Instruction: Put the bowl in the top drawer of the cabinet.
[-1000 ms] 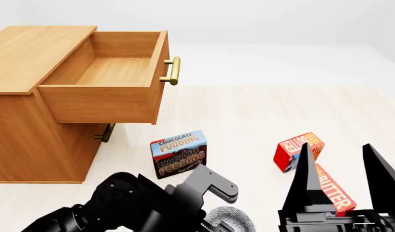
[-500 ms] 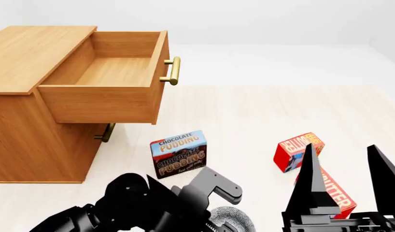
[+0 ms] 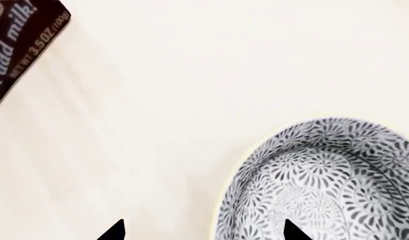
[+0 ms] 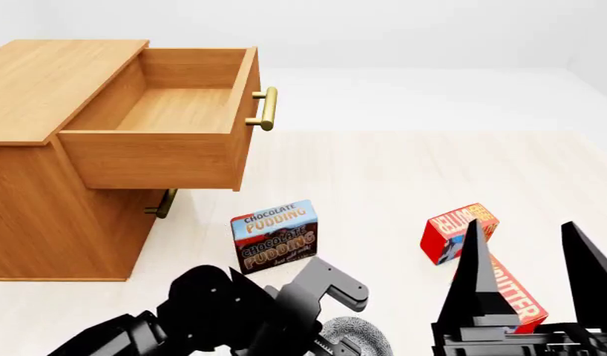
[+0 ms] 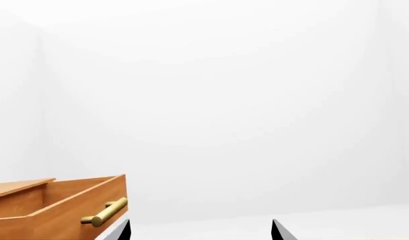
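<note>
The bowl (image 3: 324, 185), white with a fine grey pattern, rests on the pale floor; in the head view the bowl (image 4: 361, 335) peeks out at the bottom edge, partly hidden by my left arm. My left gripper (image 3: 203, 232) is open just above it, one fingertip (image 3: 291, 232) over the bowl's inside and the other outside its rim. The cabinet (image 4: 46, 185) stands at the left with its top drawer (image 4: 175, 111) pulled out and empty. My right gripper (image 4: 519, 222) is open and holds nothing, pointing toward the blank far wall.
A chocolate pudding box (image 4: 274, 236) stands on the floor just beyond the bowl, its corner (image 3: 24, 45) near my left gripper. Two red butter boxes (image 4: 459, 230) (image 4: 511, 293) lie under my right gripper. The lower drawer's brass handle (image 4: 165, 202) shows beneath the open drawer.
My left arm has shifted slightly over the bowl, its wrist moving a little. My right gripper has barely moved in the head view. Nothing else has moved.
</note>
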Controlling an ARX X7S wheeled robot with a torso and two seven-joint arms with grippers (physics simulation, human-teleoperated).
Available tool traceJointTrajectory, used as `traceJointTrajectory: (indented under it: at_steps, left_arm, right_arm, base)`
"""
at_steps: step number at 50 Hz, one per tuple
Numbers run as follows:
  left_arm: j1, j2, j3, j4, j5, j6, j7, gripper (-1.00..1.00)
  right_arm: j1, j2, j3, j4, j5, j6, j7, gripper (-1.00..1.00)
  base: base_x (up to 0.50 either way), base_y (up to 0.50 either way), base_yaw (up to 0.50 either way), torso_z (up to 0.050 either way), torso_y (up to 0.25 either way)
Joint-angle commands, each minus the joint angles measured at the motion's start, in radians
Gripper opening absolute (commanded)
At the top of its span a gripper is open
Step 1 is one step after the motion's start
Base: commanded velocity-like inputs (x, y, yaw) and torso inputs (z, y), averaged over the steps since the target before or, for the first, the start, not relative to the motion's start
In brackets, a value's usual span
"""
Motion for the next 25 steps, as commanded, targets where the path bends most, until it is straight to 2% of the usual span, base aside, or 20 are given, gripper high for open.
traceJointTrajectory:
  at_steps: [1, 14, 15, 25]
  left_arm:
    - [0.001, 0.007, 0.022, -0.037, 0.037, 0.022, 0.051, 1.0]
    - [0.008, 0.007, 0.032, -0.05, 0.052, 0.042, 0.074, 1.0]
    - [0.009, 0.006, 0.032, -0.048, 0.053, 0.045, 0.076, -1.0]
    - [0.009, -0.002, 0.028, -0.022, 0.051, 0.057, 0.076, -1.0]
  right_arm:
    - [0.011, -0.002, -0.014, 0.007, -0.003, 0.0, 0.002, 1.0]
    - [0.014, 0.002, -0.022, 0.004, -0.004, 0.0, 0.009, 1.0]
    - [0.015, 0.003, -0.022, 0.004, -0.004, 0.0, 0.009, 1.0]
    - [0.016, 0.007, -0.026, 0.006, -0.004, -0.006, 0.013, 1.0]
  base:
    - [0.0, 0.0, 0.0, 0.0, 0.0]
    - [0.0, 0.0, 0.0, 0.0, 0.0]
    - [0.0, 0.0, 0.0, 0.0, 0.0]
    - [0.0, 0.0, 0.0, 0.0, 0.0]
